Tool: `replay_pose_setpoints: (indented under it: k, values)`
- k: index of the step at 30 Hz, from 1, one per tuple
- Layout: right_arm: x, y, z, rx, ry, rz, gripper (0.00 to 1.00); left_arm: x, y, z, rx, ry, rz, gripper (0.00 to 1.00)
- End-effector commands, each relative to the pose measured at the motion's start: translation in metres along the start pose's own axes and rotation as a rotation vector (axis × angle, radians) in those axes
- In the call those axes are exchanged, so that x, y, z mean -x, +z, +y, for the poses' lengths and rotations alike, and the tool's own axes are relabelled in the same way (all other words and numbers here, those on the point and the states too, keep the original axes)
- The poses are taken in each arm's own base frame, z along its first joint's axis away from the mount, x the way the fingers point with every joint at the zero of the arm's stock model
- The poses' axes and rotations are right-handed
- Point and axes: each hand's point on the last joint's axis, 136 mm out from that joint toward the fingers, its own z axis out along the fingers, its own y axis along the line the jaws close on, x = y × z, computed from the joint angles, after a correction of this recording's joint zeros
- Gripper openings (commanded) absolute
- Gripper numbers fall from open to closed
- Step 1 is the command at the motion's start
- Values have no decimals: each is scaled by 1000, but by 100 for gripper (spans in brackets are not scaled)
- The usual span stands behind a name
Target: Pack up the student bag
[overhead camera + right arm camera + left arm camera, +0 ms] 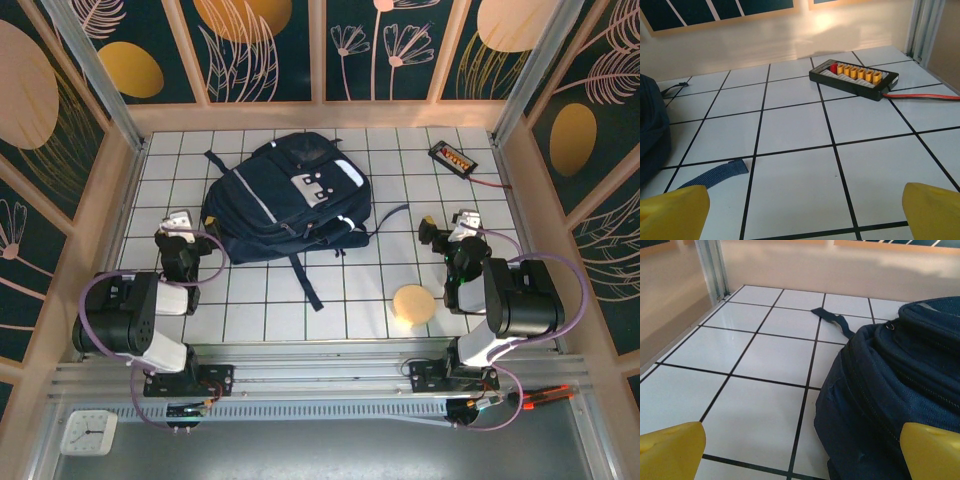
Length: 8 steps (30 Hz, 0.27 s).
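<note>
The student bag (286, 198) lies flat on the white tiled table (250, 320), towards the back and left of centre, one strap trailing toward the near edge. The left gripper (178, 222) sits just beside its left side, jaws wide and empty. The right gripper (448, 226) stands apart on the bag's right, also spread open, holding nothing. A black connector board (452, 157) lies near the back right corner.

Lab robot cell, white gridded tabletop (250, 320), floral-printed wall panels (260, 50), aluminium frame rail (320, 376)
</note>
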Motion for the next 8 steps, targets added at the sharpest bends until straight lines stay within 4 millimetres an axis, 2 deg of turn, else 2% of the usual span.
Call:
replay_pose_setpoints:
  k: [1,8]
  values:
    - [19,2,2,1,-7,-72,99,29,-2,-4,-28,3,-119,98]
    - [18,3,4,14,-6,-66,99,30,-3,-4,-29,4,-127,99]
